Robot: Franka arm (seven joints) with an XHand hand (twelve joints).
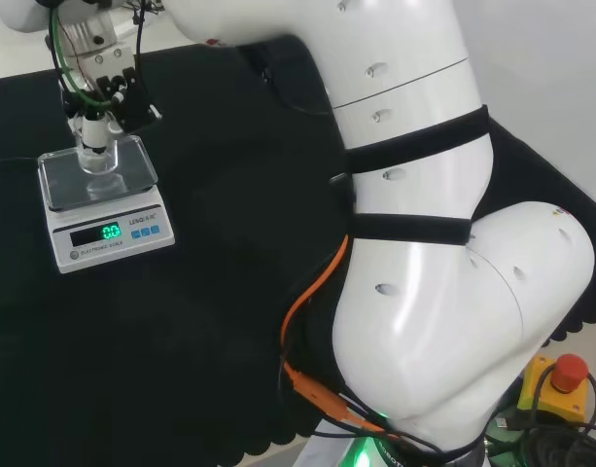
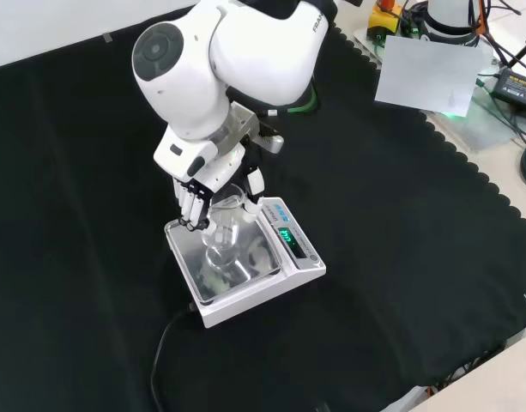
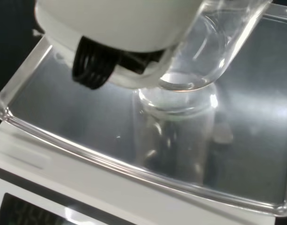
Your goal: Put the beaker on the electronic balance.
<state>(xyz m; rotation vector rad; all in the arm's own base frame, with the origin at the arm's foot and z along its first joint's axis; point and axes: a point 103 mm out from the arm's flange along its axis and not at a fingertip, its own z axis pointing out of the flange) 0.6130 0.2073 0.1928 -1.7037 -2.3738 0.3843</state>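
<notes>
A clear glass beaker (image 2: 224, 232) is upright over the steel pan of the white electronic balance (image 2: 284, 275), with my hand (image 2: 201, 184) shut on its upper part. In the head view the beaker (image 1: 95, 156) stands over the middle of the pan of the balance (image 1: 103, 209), below the hand (image 1: 103, 92). Up close in the wrist view, the beaker's (image 3: 213, 47) round base is at or just above the pan (image 3: 63, 108) and is mirrored in it. I cannot tell whether they touch. A white part of the hand (image 3: 120, 28) sits beside the glass.
The balance's black cable (image 2: 164, 343) runs toward the cloth's near edge in the front view. A white sheet (image 2: 426, 73) and cables lie beyond the cloth's scalloped edge. A red stop button (image 1: 568, 370) and an orange cable (image 1: 312, 292) sit by the arm's base.
</notes>
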